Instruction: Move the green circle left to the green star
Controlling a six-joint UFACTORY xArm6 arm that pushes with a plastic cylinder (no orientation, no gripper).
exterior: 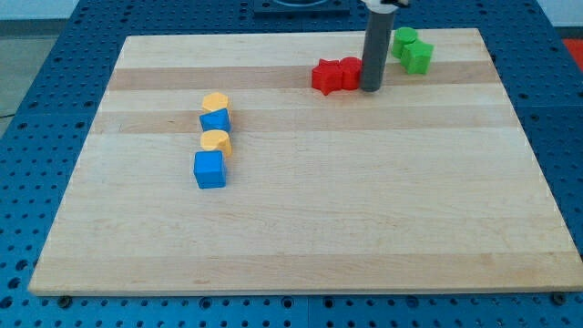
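Observation:
The green circle (404, 38) and the green star (418, 56) lie touching near the view's top right of the wooden board (301, 219); the circle is above and slightly left of the star. My tip (371, 88) stands left of both green blocks, a short gap from the star, and touches the right side of the red blocks.
Two red blocks, a star (325, 76) and another red block (350, 72), sit side by side just left of my tip. At the view's left, a column holds a yellow block (215, 101), a blue block (216, 120), a yellow block (216, 141) and a blue cube (209, 169).

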